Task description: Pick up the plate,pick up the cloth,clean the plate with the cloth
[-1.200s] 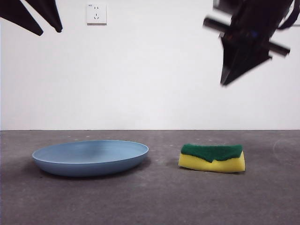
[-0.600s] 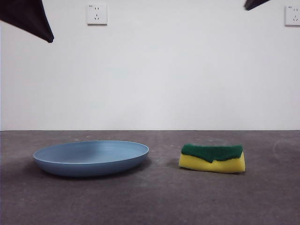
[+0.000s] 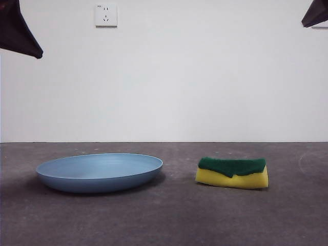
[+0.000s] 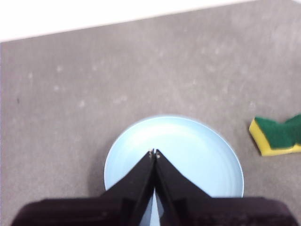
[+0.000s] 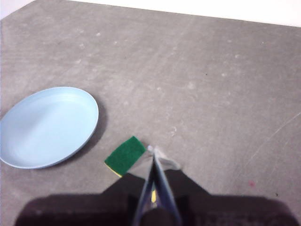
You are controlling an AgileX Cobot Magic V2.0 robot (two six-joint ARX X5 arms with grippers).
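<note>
The light-blue plate (image 3: 99, 172) lies flat on the grey table at the left. The cloth (image 3: 232, 172), a yellow sponge with a green top, lies to its right, apart from it. My left gripper (image 4: 154, 154) is shut and empty, high above the plate (image 4: 188, 155); in the front view it shows as a black tip (image 3: 18, 31) at the top left. My right gripper (image 5: 151, 149) is shut and empty, high above the cloth (image 5: 124, 156), a black tip (image 3: 316, 14) at the top right. The plate also shows in the right wrist view (image 5: 47, 127), the cloth in the left wrist view (image 4: 277, 135).
A white wall with a socket (image 3: 105, 15) stands behind the table. The grey tabletop (image 3: 174, 215) runs bare in front of the plate and cloth.
The right arm has risen, the left has come down, and both have drawn outward. The right arm, large at the upper right a second ago, now shows only as a corner tip. Plate and cloth have not moved.
</note>
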